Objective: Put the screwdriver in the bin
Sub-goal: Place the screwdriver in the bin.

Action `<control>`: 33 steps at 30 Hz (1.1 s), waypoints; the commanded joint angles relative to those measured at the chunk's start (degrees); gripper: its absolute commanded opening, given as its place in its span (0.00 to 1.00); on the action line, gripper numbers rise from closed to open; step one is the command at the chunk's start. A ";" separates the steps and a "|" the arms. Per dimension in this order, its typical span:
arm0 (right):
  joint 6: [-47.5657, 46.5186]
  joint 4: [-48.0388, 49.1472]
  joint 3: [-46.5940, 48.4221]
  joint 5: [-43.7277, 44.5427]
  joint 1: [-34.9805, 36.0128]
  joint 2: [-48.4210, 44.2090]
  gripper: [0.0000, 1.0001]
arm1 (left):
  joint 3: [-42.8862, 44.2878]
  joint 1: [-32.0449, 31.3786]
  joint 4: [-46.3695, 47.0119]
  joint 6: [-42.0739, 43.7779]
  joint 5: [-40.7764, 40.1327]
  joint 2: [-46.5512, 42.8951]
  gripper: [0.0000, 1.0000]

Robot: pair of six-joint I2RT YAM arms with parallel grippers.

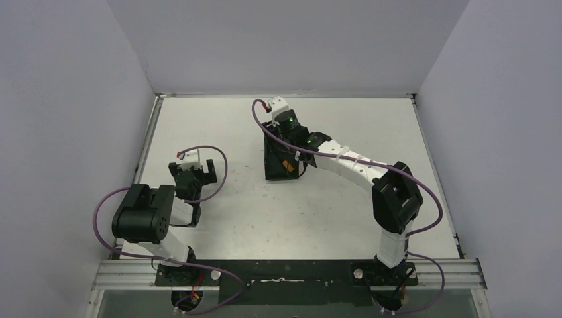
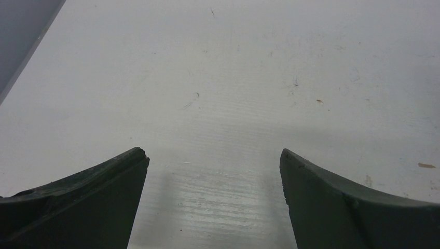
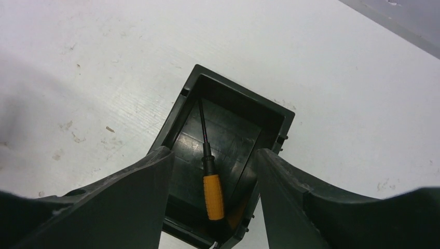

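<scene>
the screwdriver is small, with a stubby orange handle, a short dark collar and a thin dark shaft. it lies inside the bin, flat on the floor or nearly so. its tip points toward the bin's far left corner in the right wrist view, and the handle sits close to the near wall. it is shorter than the bin is long. the bin is a black, low-walled, open-top rectangular tray resting on the white table.

the right arm reaches from its base forward and leftward, elbow raised, with its wrist bent down directly above the bin. the right gripper hangs over the bin's near end, its jaws spread wide on either side of the handle and touching nothing; the gap is far wider than the handle.

the left arm is folded back, well to the left of the bin. the left gripper points down at bare table, its jaws wide apart and holding nothing.
</scene>
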 commanded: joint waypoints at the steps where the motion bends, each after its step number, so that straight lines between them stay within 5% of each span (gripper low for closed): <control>1: 1.55 -0.08 3.42 1.48 -0.33 -4.64 0.61 | 1.36 -0.09 3.05 0.41 0.65 -0.02 0.97; 6: 2.10 -1.22 6.17 1.77 -0.33 -5.53 0.69 | 1.36 -0.09 3.06 0.42 0.65 -0.02 0.97; 14: 3.32 -2.33 9.13 3.08 -0.33 -5.89 1.00 | 1.36 -0.10 3.05 0.42 0.65 -0.06 0.97; 33: 3.30 -3.52 14.73 10.08 -0.40 -7.73 1.00 | 1.36 -0.10 3.05 0.41 0.65 -0.09 0.97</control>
